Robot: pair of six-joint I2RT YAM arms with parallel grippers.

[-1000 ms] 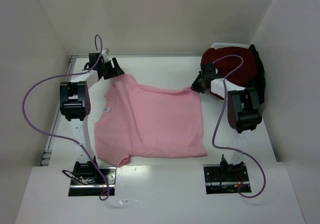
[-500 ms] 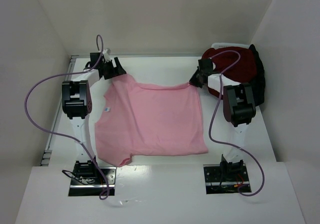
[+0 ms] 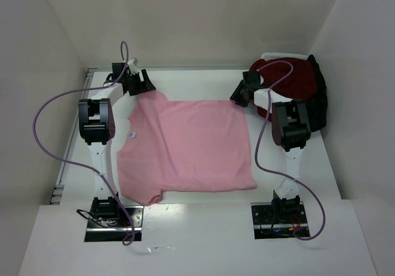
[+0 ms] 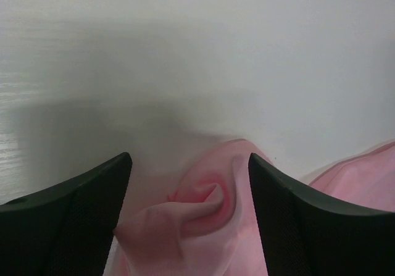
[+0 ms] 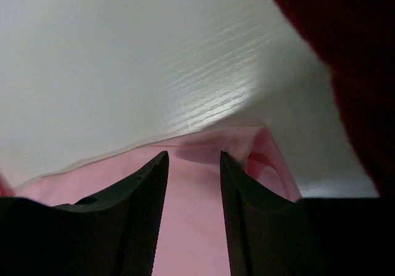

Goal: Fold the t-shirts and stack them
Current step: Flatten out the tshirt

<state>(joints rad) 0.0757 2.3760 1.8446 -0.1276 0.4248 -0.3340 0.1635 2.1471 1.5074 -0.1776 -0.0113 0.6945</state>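
Pink t-shirt [image 3: 185, 146]: spread flat on the white table [image 3: 203, 81], neck label toward my left arm. My left gripper [image 4: 188, 158]: fingers wide, bunched far sleeve between them. My right gripper [image 5: 193, 154]: fingers narrowly parted over the far hem corner. Dark red t-shirts [image 3: 296, 81]: heaped far right, just beside that corner.

The right arm [image 3: 290, 128] hides part of the maroon t-shirt [image 3: 301, 81], and the black t-shirt [image 3: 320, 94] barely shows.
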